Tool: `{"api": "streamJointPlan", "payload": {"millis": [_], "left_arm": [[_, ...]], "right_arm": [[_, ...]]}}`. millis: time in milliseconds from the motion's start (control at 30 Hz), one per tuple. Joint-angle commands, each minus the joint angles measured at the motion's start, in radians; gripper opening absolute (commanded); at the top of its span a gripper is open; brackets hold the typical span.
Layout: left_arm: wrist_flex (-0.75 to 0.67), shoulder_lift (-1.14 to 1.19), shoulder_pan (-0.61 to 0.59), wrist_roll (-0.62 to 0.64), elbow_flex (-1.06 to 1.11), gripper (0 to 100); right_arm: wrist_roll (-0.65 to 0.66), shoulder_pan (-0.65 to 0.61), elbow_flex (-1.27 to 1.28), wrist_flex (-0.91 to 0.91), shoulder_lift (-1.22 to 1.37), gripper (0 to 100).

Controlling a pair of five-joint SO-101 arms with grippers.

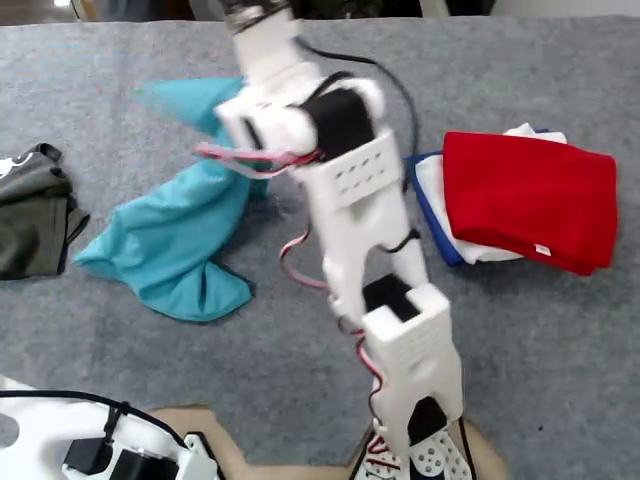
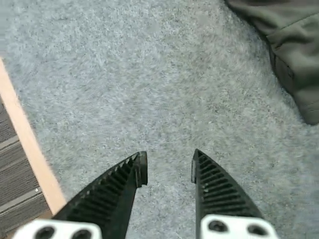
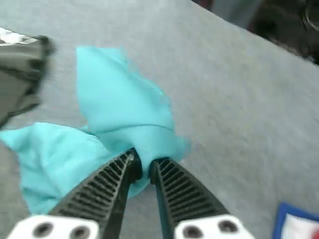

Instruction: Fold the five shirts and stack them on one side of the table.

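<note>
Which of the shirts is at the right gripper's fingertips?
The teal shirt, crumpled mid-table, pinched at the tips of the right gripper. The olive shirt lies apart; the red shirt tops a folded stack.

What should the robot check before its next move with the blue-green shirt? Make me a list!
1. The right hand pinches the teal shirt: ok.
2. The teal shirt lies flat: not ok, it is crumpled.
3. The left hand is open and free: ok, over bare table.
4. The stack with the red shirt on top looks tidy: ok.
5. The dark shirt is folded: not ok, bunched up.
6. Enough cloth is pinched: cannot tell.
</note>
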Motion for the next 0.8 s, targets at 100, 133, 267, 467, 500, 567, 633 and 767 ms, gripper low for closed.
{"api": "streamJointPlan", "payload": {"millis": [100, 133, 267, 467, 500, 567, 633, 767], "left_arm": [[0.006, -0.012, 0.091, -0.002, -0.035, 17], [0.006, -0.012, 0.108, -0.002, -0.035, 17], [0.006, -0.012, 0.182, 0.0, -0.035, 17], [0.006, -0.012, 0.338, 0.048, -0.042, 17], [0.006, -0.012, 0.371, 0.063, -0.044, 17], [0.006, -0.012, 0.443, 0.083, -0.048, 17], [0.006, -0.012, 0.515, 0.101, -0.048, 17], [-0.003, -0.002, 0.679, 0.146, -0.048, 17]], "right_arm": [[-0.011, 0.17, 0.131, 0.012, -0.076, 1.3], [-0.011, 0.184, 0.17, 0.012, -0.076, 1.3], [-0.011, 0.238, 0.375, 0.014, -0.077, 1.3], [0.06, 0.316, 0.792, -0.012, -0.104, 1.3], [0.068, 0.334, 0.862, -0.031, -0.117, 1.3], [0.075, 0.379, 1.0, -0.094, -0.154, 1.3], [0.101, 0.422, 1.133, -0.152, -0.2, 1.3], [0.163, 0.483, 1.397, -0.247, -0.28, 1.3]]}}
